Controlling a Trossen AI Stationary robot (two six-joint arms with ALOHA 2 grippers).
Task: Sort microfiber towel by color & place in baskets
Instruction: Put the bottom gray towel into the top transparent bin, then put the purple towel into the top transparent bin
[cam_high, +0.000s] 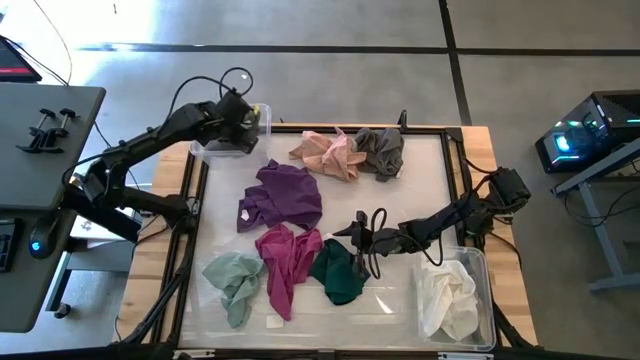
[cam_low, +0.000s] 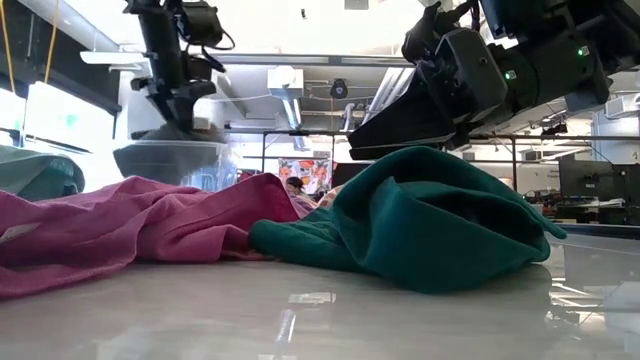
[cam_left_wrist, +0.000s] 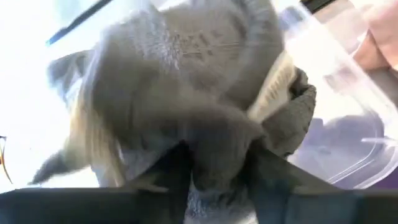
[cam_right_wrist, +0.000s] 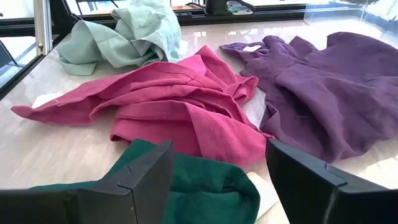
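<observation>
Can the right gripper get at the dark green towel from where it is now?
Probably yes. The right gripper is open right above the dark green towel, with nothing between them. The pink towel lies close beside it and could get caught too.

Under the spread fingers of the right gripper lies a dark green towel; beyond it a magenta towel, a purple towel and a mint towel. The left gripper is letting go of a grey towel.
</observation>
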